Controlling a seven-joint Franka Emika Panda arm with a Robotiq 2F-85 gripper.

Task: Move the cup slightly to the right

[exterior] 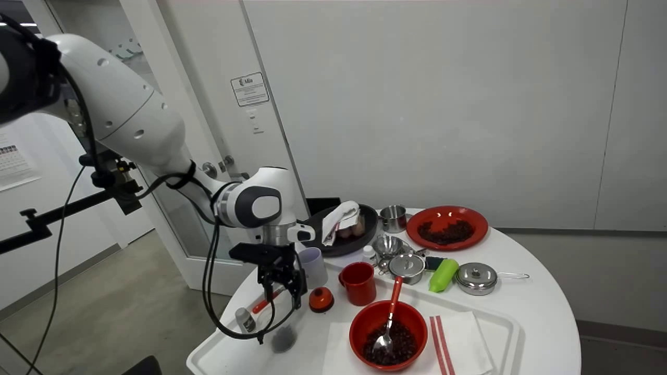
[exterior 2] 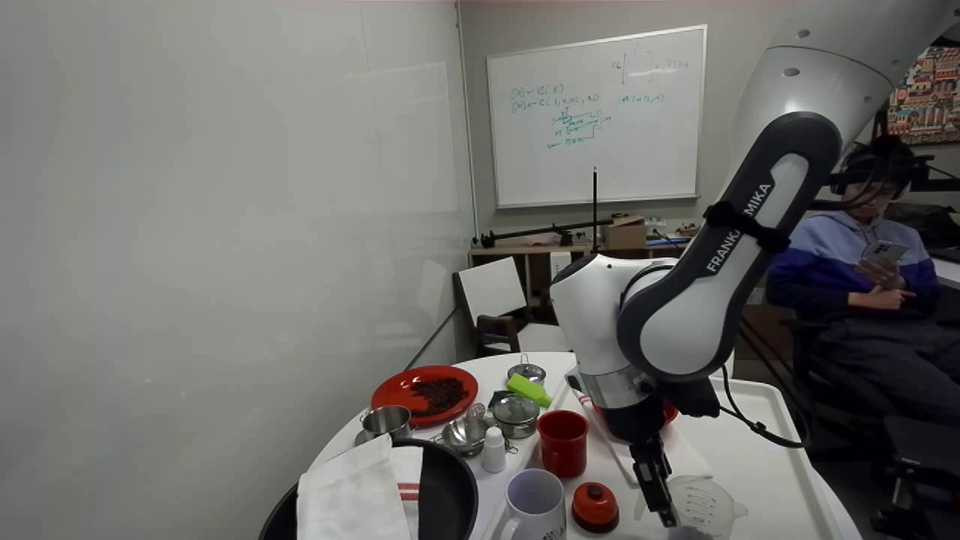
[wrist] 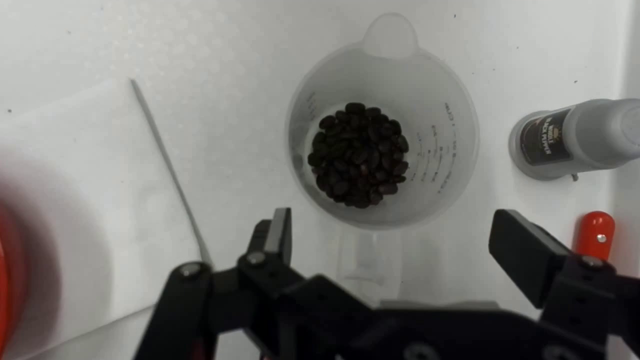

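Note:
A clear measuring cup (wrist: 445, 165) with dark beans in its bottom stands upright on the white tray. It also shows in both exterior views (exterior: 284, 339) (exterior 2: 705, 501). Its handle points toward my gripper in the wrist view. My gripper (wrist: 392, 220) is open; it also shows in both exterior views (exterior: 284, 301) (exterior 2: 666, 516). The fingers are on either side of the cup's handle with a gap on each side, and hold nothing. The handle's end is near the gripper's body. A red mug (exterior: 359, 284) and a pale mug (exterior 2: 536, 501) stand further off.
A pepper bottle (wrist: 565, 140) and a red handle (wrist: 596, 235) lie beside the cup. A red round item (exterior: 321, 299) is nearby. A red bowl (exterior: 359, 333) with a spoon sits on a cloth. The tray (exterior: 513, 338) has a raised rim. A black pan (exterior: 372, 224) stands behind.

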